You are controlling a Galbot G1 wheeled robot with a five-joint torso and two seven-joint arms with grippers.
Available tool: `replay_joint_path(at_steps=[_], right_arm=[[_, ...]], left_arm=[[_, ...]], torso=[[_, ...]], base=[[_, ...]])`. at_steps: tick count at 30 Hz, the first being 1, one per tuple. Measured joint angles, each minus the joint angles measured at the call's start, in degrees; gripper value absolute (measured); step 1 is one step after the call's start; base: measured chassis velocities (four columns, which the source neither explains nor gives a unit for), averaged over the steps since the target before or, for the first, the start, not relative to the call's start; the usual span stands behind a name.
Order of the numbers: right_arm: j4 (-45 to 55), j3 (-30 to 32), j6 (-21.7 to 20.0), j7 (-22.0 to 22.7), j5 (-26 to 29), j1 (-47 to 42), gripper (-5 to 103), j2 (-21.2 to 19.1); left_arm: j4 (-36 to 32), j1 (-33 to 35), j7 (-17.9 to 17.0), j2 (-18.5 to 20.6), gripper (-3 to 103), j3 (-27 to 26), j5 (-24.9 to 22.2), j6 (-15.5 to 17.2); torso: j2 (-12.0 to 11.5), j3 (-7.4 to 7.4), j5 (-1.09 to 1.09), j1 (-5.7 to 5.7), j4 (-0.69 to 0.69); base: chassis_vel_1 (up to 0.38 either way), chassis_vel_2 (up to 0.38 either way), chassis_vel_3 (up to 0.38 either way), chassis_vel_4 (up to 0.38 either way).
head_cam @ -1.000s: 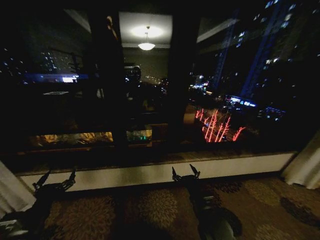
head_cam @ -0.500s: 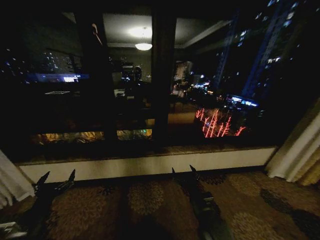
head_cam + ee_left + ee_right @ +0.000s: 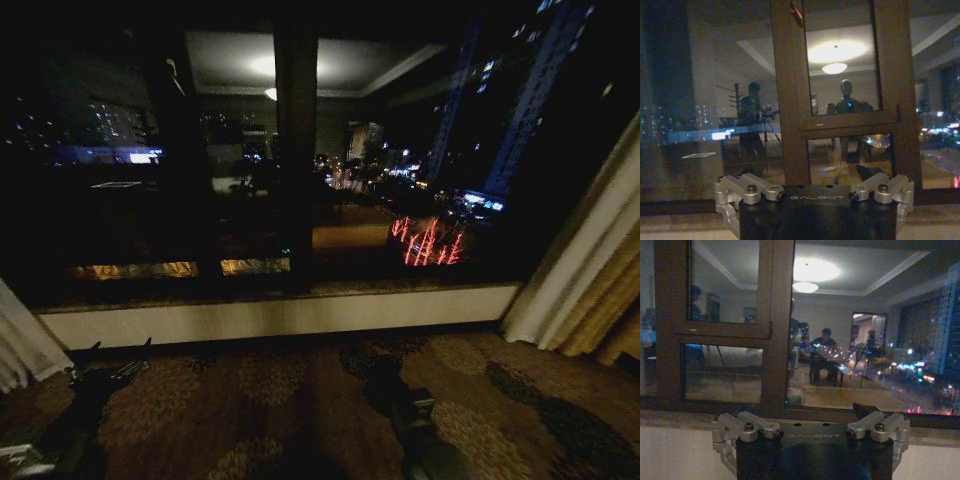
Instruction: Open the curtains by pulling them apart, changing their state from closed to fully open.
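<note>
The curtains stand drawn apart at the edges of the head view. The left cream panel (image 3: pixel 17 345) hangs at the far left and the right cream panel (image 3: pixel 572 268) at the far right, with dark night-time window glass (image 3: pixel 400 180) bare between them. My left gripper (image 3: pixel 112 358) is low at the bottom left, open and holding nothing, a short way right of the left panel's hem. At the bottom centre my right gripper (image 3: pixel 386 368) hangs open and empty, well left of the right panel. Neither gripper touches fabric.
A golden-yellow drape (image 3: pixel 612 312) hangs just outside the right panel. A low white wall (image 3: pixel 280 316) runs under the sill, with patterned carpet (image 3: pixel 300 410) in front. Dark window frames (image 3: pixel 790 100) (image 3: pixel 776 325) face both wrist cameras, with the lit room reflected in the glass.
The whole head picture has shifted left, so the camera has turned right. More of the right panel and the golden drape shows. Both grippers sit at about the same height in the picture, still open.
</note>
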Motion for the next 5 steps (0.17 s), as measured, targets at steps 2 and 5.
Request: replay_joint_path(at_steps=[2,5], right_arm=[[-0.5,0.3,1.0,0.0,-0.6,0.0,100,0.1],[-0.7,0.6,1.4,0.0,-0.8,0.0,100,0.1]], left_arm=[[0.0,0.0,0.0,0.0,100,0.0,0.0,0.0],[0.0,0.0,0.1,-0.1,100,0.1,0.0,0.0]], torso=[[0.0,0.02,-0.02,0.02,0.0],[0.0,-0.03,0.07,-0.05,-0.01]], base=[[0.058,-0.382,-0.037,0.374],[0.05,-0.276,-0.017,0.247]])
